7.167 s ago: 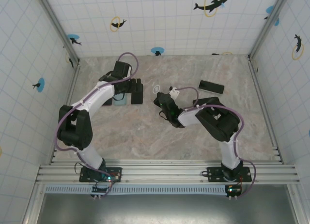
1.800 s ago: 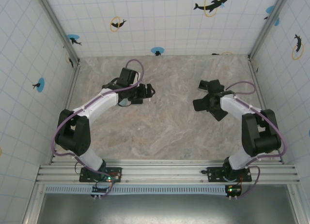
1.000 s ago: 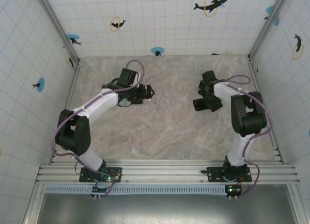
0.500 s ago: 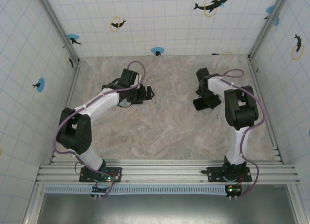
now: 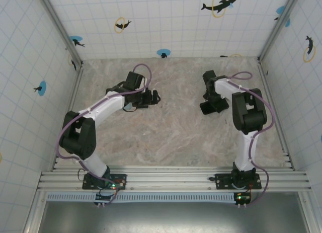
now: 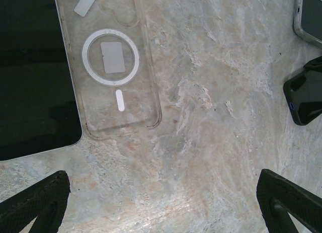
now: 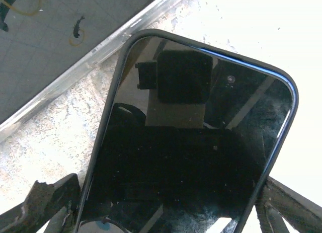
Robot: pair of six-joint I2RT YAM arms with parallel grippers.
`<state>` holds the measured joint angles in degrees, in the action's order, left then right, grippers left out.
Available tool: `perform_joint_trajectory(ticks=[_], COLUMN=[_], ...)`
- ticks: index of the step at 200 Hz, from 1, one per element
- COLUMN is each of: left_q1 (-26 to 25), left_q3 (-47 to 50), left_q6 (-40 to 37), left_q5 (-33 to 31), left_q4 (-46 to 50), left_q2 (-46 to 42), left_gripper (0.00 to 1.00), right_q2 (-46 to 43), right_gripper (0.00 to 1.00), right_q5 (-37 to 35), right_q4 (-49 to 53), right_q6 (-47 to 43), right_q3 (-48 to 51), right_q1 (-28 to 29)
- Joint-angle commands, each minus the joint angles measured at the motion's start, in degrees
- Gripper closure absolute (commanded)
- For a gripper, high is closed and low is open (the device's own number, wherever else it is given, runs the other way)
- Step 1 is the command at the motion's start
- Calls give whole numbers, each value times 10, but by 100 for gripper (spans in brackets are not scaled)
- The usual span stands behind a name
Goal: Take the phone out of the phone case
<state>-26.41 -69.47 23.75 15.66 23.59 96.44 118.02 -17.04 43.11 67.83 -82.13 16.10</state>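
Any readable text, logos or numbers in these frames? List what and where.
No readable text anywhere.
On the clear case: a white ring and bar mark, a blank sticker, no letters.
On the phone: dark screen, reflections only.
On the walls: dolphin decals, pictures without words.

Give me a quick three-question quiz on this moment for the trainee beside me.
1. True or false: the clear case on the table is empty.
2. What do the right arm's jaws straddle? A) a dark phone B) a white cable C) a pen
3. Fill in: the left arm's jaws stand ____.
Key: 1 true; 2 A; 3 open.
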Motion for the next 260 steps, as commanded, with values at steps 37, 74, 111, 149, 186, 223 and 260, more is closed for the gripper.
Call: perform_joint_trajectory(ticks=[37,74,111,149,186,223,260], left_q1=[2,2,2,2,2,0,-21], left_q3=[-16,-16,-18,-18,-10,3,3], left_q6=[-17,-14,-8,6,27,61,98], left_q5=[6,5,11,22,25,39,66], left_q4=[9,10,3,-12,-42,-99,-166], left_q2=[11,6,8,9,6,2,9], left_gripper=[3,2,2,2,3,5,10], right_q2=[0,-42,-99,-168,-242,-297,-338], right_gripper=[27,35,39,40,42,47,48], right_q5=[38,30,21,51,117,167,216], right_q4=[41,1,-39,-120,-231,-290,-366], right_q6=[21,-8,-80,-177,-305,-384,-445], right_q3=[62,89,120,178,255,300,330], right_q1=[10,11,12,13,22,27,36])
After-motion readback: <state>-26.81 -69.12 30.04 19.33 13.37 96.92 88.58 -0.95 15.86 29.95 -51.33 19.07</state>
